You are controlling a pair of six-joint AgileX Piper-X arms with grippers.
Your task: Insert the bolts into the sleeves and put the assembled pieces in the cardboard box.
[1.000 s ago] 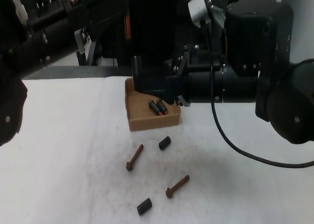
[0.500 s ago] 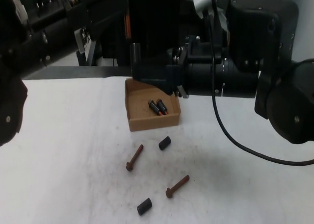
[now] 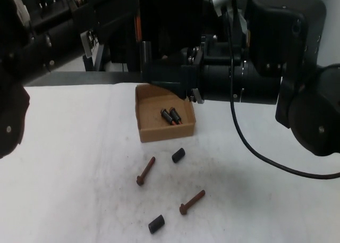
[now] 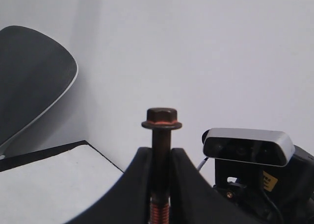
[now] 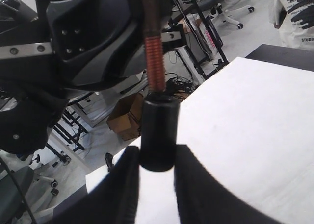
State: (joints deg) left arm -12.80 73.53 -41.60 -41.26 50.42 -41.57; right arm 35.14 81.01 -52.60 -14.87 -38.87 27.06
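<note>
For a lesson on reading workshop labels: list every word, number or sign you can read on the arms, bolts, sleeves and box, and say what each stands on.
No text can be read.
Yellow sticker below the camera: print too small to read.
Bolt, sleeve, box: no marks show.

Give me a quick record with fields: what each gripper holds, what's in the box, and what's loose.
Left gripper: shut on bolt
Right gripper: shut on sleeve, bolt's threaded tip at its mouth
Cardboard box: two assembled pieces inside
Loose on bench: two bolts, two sleeves
</note>
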